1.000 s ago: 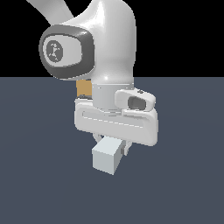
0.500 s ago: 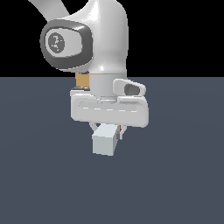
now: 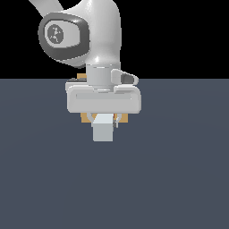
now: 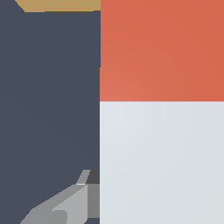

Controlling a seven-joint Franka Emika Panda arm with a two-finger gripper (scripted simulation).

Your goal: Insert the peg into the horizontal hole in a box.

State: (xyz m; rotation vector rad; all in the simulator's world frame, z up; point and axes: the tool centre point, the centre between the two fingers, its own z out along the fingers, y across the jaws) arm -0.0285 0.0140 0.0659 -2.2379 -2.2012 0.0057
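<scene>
My gripper point(image 3: 103, 119) is shut on the peg point(image 3: 103, 127). In the exterior view only the peg's pale grey-white end shows, pointing at the camera below the white hand. The tan-brown box point(image 3: 85, 117) stands right behind the hand; only slivers of it show on either side of the peg and above the hand. The hole is hidden behind the hand and the peg. In the wrist view the peg point(image 4: 162, 162) fills one half, pale grey with its red end point(image 4: 162, 50) towards the box point(image 4: 61, 5). One grey finger point(image 4: 70, 205) lies against the peg.
The dark blue-grey floor point(image 3: 179, 179) stretches all around the hand and the box. The arm's white link with its dark joint cap point(image 3: 62, 38) rises above the hand. No other objects show.
The hand with the peg has moved away from the camera towards the box; the peg's end looks smaller and higher in the exterior view. The hand now sits squarely in front of the box.
</scene>
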